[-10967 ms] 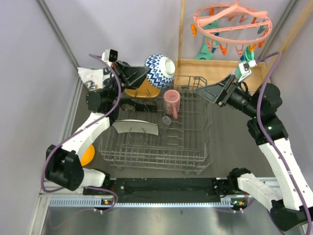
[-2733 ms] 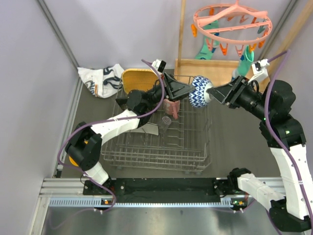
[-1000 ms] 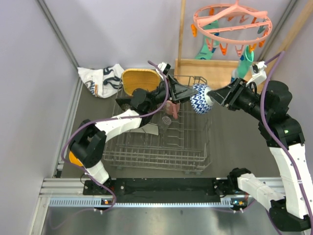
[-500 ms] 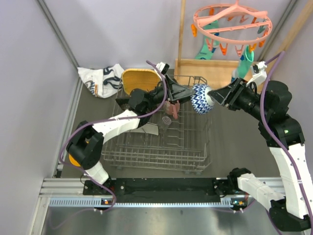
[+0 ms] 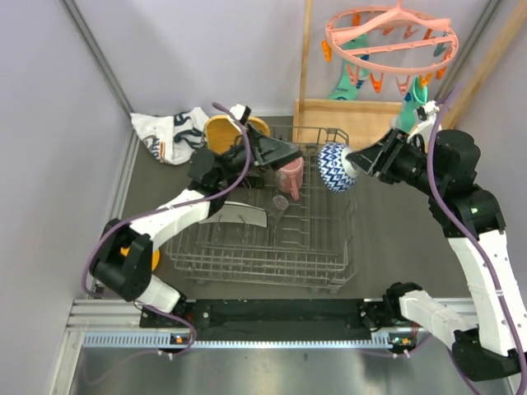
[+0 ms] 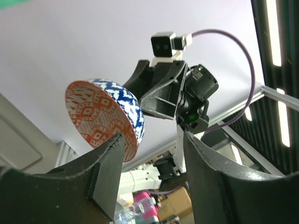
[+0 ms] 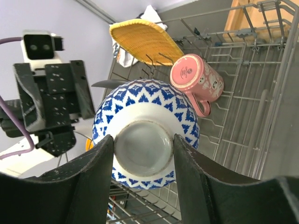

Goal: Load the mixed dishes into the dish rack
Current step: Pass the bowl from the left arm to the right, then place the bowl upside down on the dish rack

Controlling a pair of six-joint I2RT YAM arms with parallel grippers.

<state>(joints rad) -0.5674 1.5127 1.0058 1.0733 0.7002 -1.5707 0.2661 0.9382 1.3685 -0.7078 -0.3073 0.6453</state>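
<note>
Dark tabletop (image 5: 387, 239), orange bowl (image 5: 152, 257) mostly hidden behind left arm (image 5: 177, 212)

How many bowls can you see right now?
2. The blue-white patterned bowl is in the right gripper above the dish rack; the orange bowl lies left of the rack, mostly hidden behind the left arm. More could be hidden.

Bright, even overhead light, soft shadows, glaring ceiling strips (image 6: 273, 32) in the left wrist view, near edges blurred.
</note>
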